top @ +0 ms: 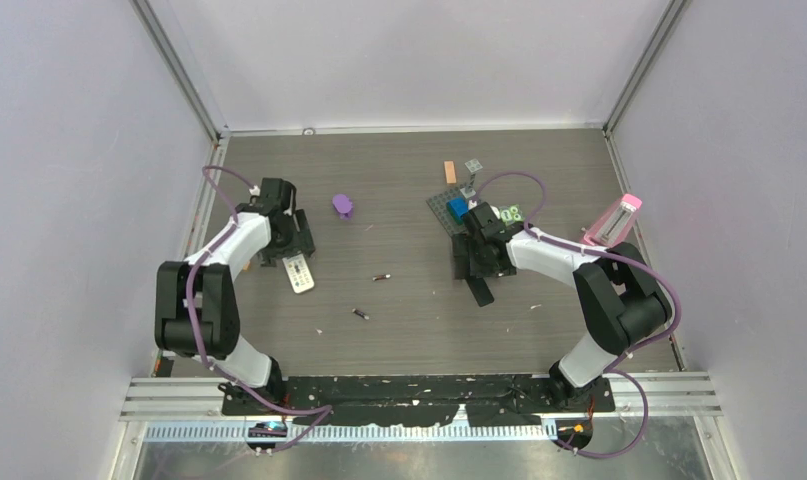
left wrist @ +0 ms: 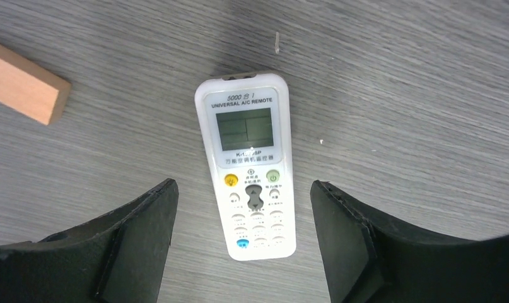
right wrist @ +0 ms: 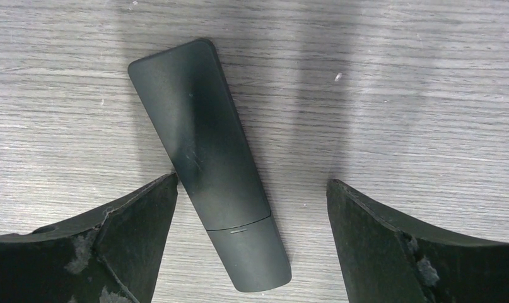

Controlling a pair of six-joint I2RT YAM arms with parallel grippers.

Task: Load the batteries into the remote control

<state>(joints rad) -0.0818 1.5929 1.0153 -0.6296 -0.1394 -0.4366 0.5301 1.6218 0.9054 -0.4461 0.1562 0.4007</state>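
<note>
Your left gripper stood with jaws apart astride the white air-conditioner remote at frame centre, your right gripper spread wide over a black remote, batteries lay loose at the overhead frame's centre.

- The table is covered in matt grey wood grain.
- The white remote is made of smooth, shiny plastic.
- The black remote is made of matt plastic, lightly scratched.
- The block is made of bare wood.
</note>
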